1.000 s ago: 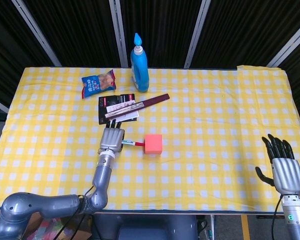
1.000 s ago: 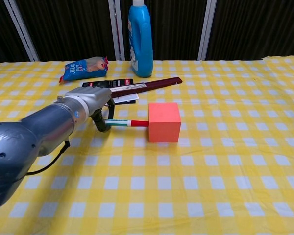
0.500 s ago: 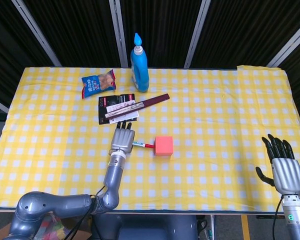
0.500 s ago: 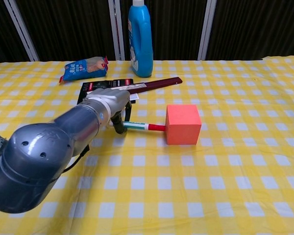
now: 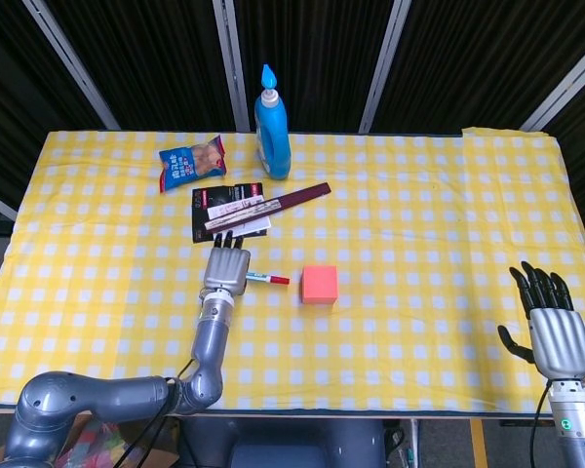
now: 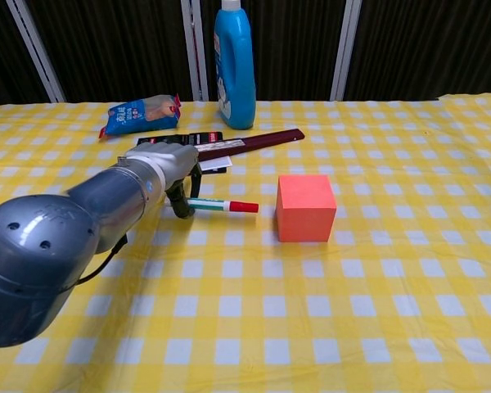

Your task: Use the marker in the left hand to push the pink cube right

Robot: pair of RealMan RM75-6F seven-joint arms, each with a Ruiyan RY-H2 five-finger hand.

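Observation:
The pink cube (image 5: pixel 319 284) (image 6: pixel 305 208) rests on the yellow checked cloth near the table's middle. My left hand (image 5: pixel 225 270) (image 6: pixel 165 161) is to its left and grips a white marker (image 5: pixel 266 279) (image 6: pixel 222 205) with a red cap pointing right at the cube. A small gap separates the marker tip from the cube's left face. My right hand (image 5: pixel 549 327) hangs open at the table's near right corner, fingers spread, holding nothing; only the head view shows it.
A blue detergent bottle (image 5: pixel 271 112) (image 6: pixel 235 64) stands at the back. A snack bag (image 5: pixel 191 163) (image 6: pixel 141 115), a black card (image 5: pixel 229 211) and a dark red ruler (image 5: pixel 292 200) (image 6: pixel 254 142) lie behind my left hand. The table's right edge (image 5: pixel 575 219) is far off.
The marker first pushed the cube to the right. Since then my left hand has drawn back left, opening a gap between marker tip and cube. The right hand stayed still.

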